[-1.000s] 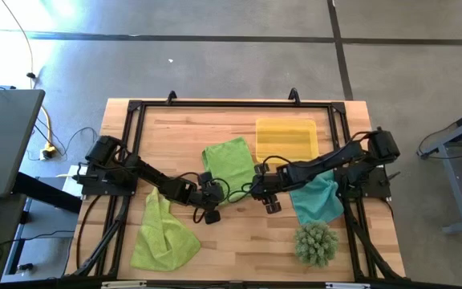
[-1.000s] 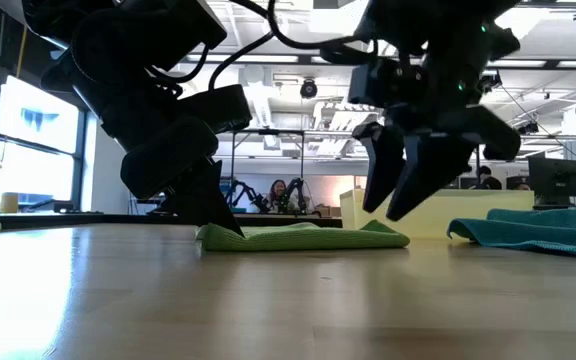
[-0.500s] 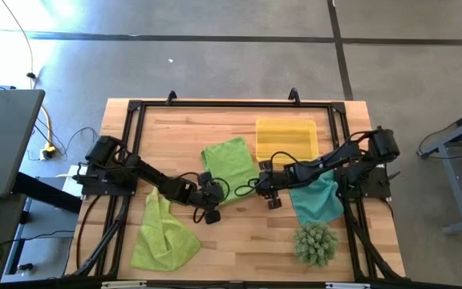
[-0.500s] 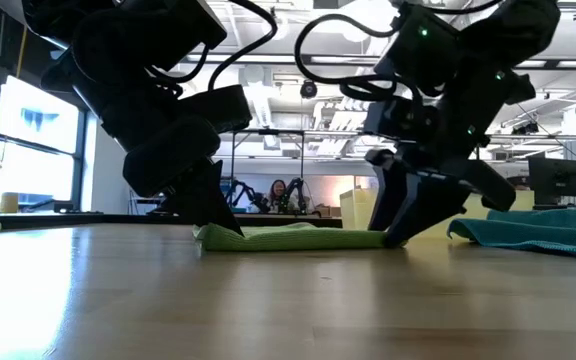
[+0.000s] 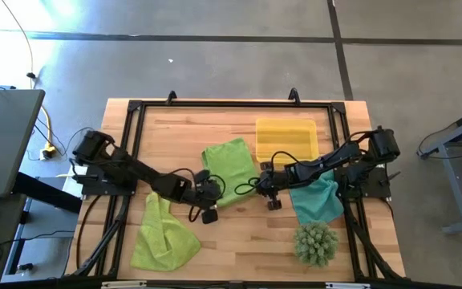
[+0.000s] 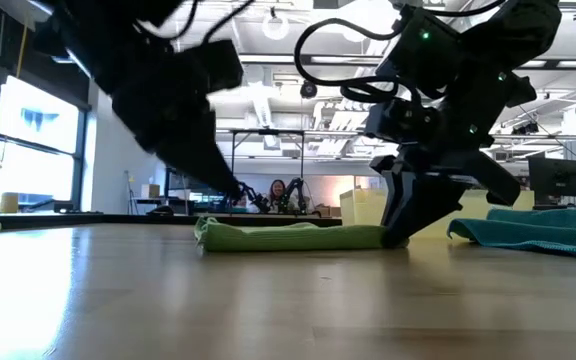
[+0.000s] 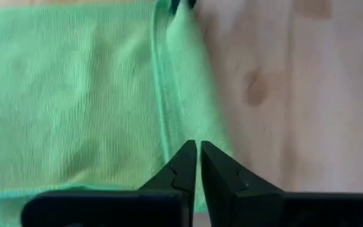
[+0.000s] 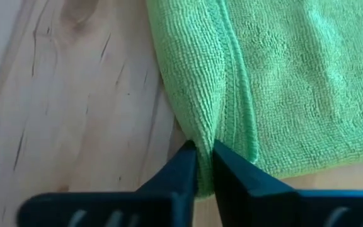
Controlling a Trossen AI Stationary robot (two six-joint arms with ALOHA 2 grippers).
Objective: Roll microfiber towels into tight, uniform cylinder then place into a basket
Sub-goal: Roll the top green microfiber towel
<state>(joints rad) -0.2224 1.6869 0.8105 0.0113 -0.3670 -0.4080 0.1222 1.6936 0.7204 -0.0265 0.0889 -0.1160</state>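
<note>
The flat lime-green towel (image 5: 228, 160) lies mid-table, its far right corner just beside the yellow basket (image 5: 286, 138). The right gripper (image 5: 269, 193) is pinched shut on a fold of its near right edge, and the left gripper (image 5: 204, 196), jaws closed and empty, is just above its near left corner. Bare wood lies open in front of this near edge, between the crumpled lime-green towel (image 5: 164, 236) at the near left and the spiky plant (image 5: 316, 243) at the near right; the teal towel (image 5: 319, 197) lies just right of the right gripper.
</note>
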